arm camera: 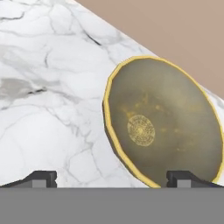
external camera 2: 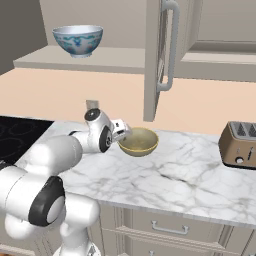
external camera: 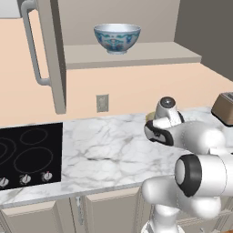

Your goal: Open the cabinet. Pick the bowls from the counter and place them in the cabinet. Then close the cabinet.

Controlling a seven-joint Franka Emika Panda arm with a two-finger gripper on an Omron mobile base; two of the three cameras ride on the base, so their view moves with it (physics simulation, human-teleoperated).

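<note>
The gripper (arm camera: 111, 178), jaws spread wide and empty, hangs just beside the tan bowl (external camera 2: 138, 142) on the counter (external camera 2: 185, 175), while the patterned bowl (external camera 2: 78, 40) already sits inside the open cabinet (external camera 2: 120, 57), leaving this bowl and the door closing.

A patterned white bowl (external camera: 117, 38) with blue-green decoration is seen standing upright on the shelf of the open wall cabinet (external camera: 132, 55). The cabinet door (external camera: 53, 54) is swung open at the upper left, its silver bar handle (external camera: 34, 45) sticking out to the left. Below, the marble worktop (external camera: 104, 150) is bordered on the left by a black cooktop (external camera: 29, 152). A wall outlet (external camera: 102, 103) is set above the worktop. A brown toaster (external camera: 224, 108) is cut by the right edge. The white arm (external camera: 191, 150) is stretched low over the worktop's right part, and a sliver of a tan rim (external camera: 150, 117) is visible just behind the wrist.
</note>
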